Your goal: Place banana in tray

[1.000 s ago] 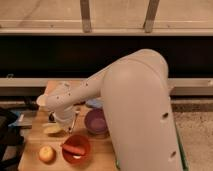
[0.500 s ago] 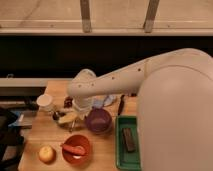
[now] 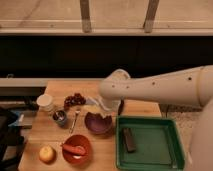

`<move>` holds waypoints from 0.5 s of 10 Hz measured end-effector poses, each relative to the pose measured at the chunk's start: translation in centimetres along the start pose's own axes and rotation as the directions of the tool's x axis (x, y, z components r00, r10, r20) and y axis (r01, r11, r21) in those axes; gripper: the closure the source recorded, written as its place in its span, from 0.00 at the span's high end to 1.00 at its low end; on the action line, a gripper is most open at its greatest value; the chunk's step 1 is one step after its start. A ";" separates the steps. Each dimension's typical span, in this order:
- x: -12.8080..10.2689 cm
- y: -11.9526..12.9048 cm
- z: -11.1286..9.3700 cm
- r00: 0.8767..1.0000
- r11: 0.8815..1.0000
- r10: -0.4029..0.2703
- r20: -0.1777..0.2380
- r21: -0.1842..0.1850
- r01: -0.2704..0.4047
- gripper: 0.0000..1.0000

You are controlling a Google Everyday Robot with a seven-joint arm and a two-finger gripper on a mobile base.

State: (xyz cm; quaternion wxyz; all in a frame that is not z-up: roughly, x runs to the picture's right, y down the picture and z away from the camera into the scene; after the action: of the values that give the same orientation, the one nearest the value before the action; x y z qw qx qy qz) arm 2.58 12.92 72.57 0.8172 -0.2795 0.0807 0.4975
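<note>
The pale yellow banana hangs in my gripper, which is shut on it just above the far rim of the purple bowl. The arm reaches in from the right across the table. The green tray lies on the table to the right of the bowl, below and right of the gripper. A dark brown bar lies in the tray's left part.
A red bowl with an orange carrot stands at the front left, with a round yellow fruit beside it. A white cup, a small dark cup, a fork and dark red grapes lie left of the gripper.
My gripper has moved right with the banana, from the left part of the table to over the purple bowl. The arm has swung out of the way and the tray now shows in full.
</note>
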 end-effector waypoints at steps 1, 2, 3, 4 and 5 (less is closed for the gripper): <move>2.5 -2.1 -0.2 0.997 0.997 0.079 -0.001 0.002 -0.079 0.00; 4.7 -3.8 -0.1 0.987 0.987 0.161 -0.001 0.007 -0.161 0.00; 6.4 -5.1 0.0 0.974 0.974 0.225 -0.004 0.014 -0.225 0.00; 7.1 -5.5 0.1 0.968 0.968 0.252 -0.005 0.016 -0.252 0.00; 7.0 -5.4 0.1 0.968 0.968 0.249 -0.003 0.015 -0.249 0.00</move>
State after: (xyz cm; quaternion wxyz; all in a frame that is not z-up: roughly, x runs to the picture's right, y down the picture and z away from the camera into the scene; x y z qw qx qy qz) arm 10.63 16.44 71.83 0.7501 -0.2625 0.1209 0.5948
